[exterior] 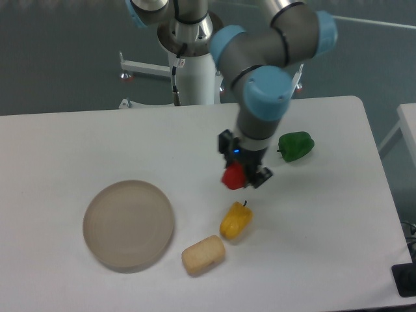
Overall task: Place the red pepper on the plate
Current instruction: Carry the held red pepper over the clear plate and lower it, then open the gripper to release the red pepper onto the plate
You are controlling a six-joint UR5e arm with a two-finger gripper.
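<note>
The red pepper (pixel 233 176) is small and glossy and sits between the fingers of my gripper (pixel 243 174), which is shut on it and holds it above the white table, just above the yellow pepper. The plate (pixel 128 225) is a round beige-tan dish lying flat at the front left of the table, well to the left of the gripper. The pepper's stem is hidden by the gripper.
A yellow pepper (pixel 236 220) lies just below the gripper. A beige bread-like lump (pixel 203 255) lies between it and the plate. A green pepper (pixel 296 145) lies to the right of the arm. The robot base (pixel 193 71) stands at the back.
</note>
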